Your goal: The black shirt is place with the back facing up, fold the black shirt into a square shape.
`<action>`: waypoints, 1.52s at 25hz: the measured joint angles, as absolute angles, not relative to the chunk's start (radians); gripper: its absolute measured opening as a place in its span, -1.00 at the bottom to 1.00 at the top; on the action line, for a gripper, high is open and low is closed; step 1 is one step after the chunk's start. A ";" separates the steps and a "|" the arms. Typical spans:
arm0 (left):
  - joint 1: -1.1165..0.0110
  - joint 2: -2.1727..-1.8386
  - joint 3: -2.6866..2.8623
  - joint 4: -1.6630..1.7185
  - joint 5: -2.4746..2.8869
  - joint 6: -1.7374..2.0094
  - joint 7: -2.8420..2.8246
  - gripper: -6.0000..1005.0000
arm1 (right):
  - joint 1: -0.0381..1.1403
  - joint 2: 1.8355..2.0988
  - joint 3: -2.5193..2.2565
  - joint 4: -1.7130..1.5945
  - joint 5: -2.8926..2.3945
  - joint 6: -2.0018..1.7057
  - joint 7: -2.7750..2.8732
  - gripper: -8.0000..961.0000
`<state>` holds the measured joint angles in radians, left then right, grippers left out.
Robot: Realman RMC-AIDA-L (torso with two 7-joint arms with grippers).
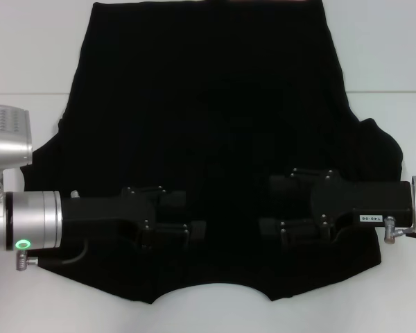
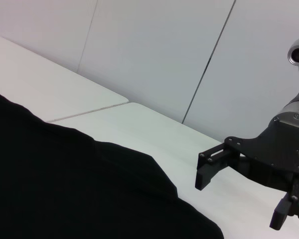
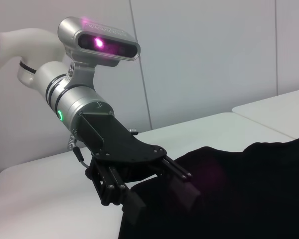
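The black shirt (image 1: pixel 208 104) lies spread flat on the white table (image 1: pixel 21 62), its curved neckline at the near edge. Both arms reach in from the sides over the shirt's near part, just beyond the neckline. My left gripper (image 1: pixel 194 216) hangs low over the cloth left of centre, and the right wrist view shows the left gripper (image 3: pixel 159 204) open at the edge of the shirt (image 3: pixel 249 189). My right gripper (image 1: pixel 269 207) is right of centre. In the left wrist view the right gripper (image 2: pixel 241 199) is open, above the shirt (image 2: pixel 65 189).
A seam (image 1: pixel 35 93) runs across the white table behind the arms. Bare table shows on both sides of the shirt and in a narrow strip in front of the neckline. A pale wall (image 2: pixel 154 55) stands behind the table.
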<state>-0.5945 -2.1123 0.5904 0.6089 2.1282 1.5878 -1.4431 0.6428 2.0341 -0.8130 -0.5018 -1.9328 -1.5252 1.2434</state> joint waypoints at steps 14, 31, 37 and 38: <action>-0.595 -2.112 0.590 0.606 2.127 1.582 -1.443 0.68 | 0.645 2.034 -0.813 -0.502 -1.932 -1.526 1.250 0.88; -0.551 -2.085 0.392 0.673 2.103 1.262 -1.754 0.68 | 0.664 2.084 -0.802 -0.496 -1.887 -1.463 1.253 0.85; -0.518 -2.084 0.386 0.746 2.201 1.138 -1.901 0.68 | 0.676 2.090 -0.806 -0.489 -1.867 -1.461 1.253 0.84; -0.517 -2.084 0.386 0.750 2.214 1.124 -1.917 0.68 | 0.677 2.090 -0.807 -0.488 -1.863 -1.461 1.253 0.84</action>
<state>-0.5172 -2.0842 0.3857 0.7504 2.2136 1.1244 -1.9169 0.6769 2.0895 -0.8069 -0.4884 -1.8633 -1.4606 1.2534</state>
